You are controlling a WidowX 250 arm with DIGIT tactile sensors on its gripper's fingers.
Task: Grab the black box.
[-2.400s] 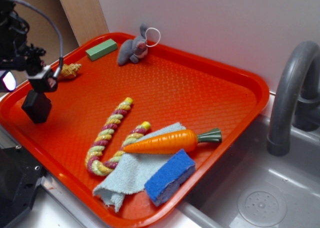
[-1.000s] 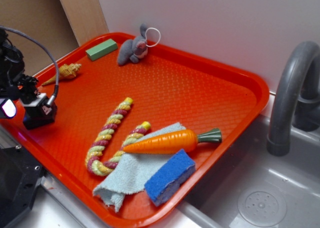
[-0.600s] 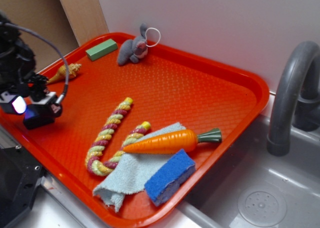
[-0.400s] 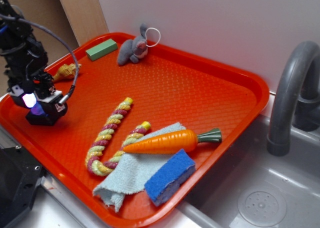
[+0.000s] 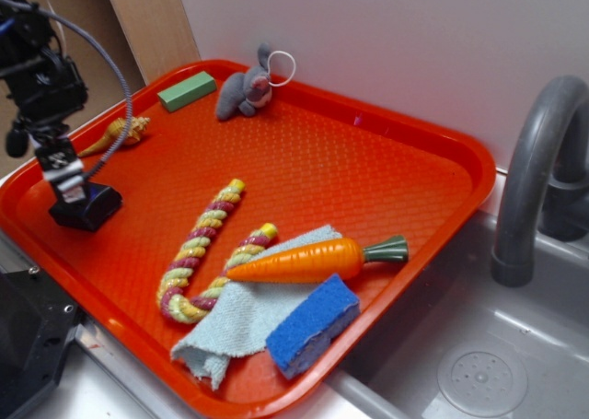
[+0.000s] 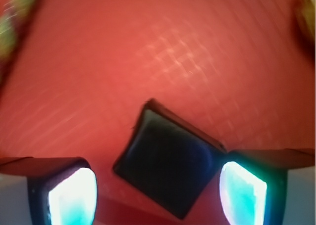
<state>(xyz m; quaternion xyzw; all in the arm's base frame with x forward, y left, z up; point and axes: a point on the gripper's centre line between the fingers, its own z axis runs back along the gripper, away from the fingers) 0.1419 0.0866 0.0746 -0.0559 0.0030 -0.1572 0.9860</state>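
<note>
The black box (image 5: 87,207) rests on the orange tray (image 5: 368,161) near its left rim. My gripper (image 5: 63,172) hangs just above the box, tilted over its left side. In the wrist view the black box (image 6: 168,158) lies flat on the tray, turned at an angle between my two lit fingertips (image 6: 74,198). The gripper (image 6: 158,195) is open. The left finger stands clear of the box, and the right one is close to a corner of it.
On the tray lie a green block (image 5: 187,91), a grey plush rabbit (image 5: 244,89), a shell (image 5: 118,133), a striped rope (image 5: 207,244), a toy carrot (image 5: 304,261), a light-blue cloth (image 5: 241,318) and a blue sponge (image 5: 313,325). A sink with a grey faucet (image 5: 538,170) lies right.
The gripper turned above the box on the tray's left side. The jaws are still apart, the gripper has moved down, and the box sits on the tray.
</note>
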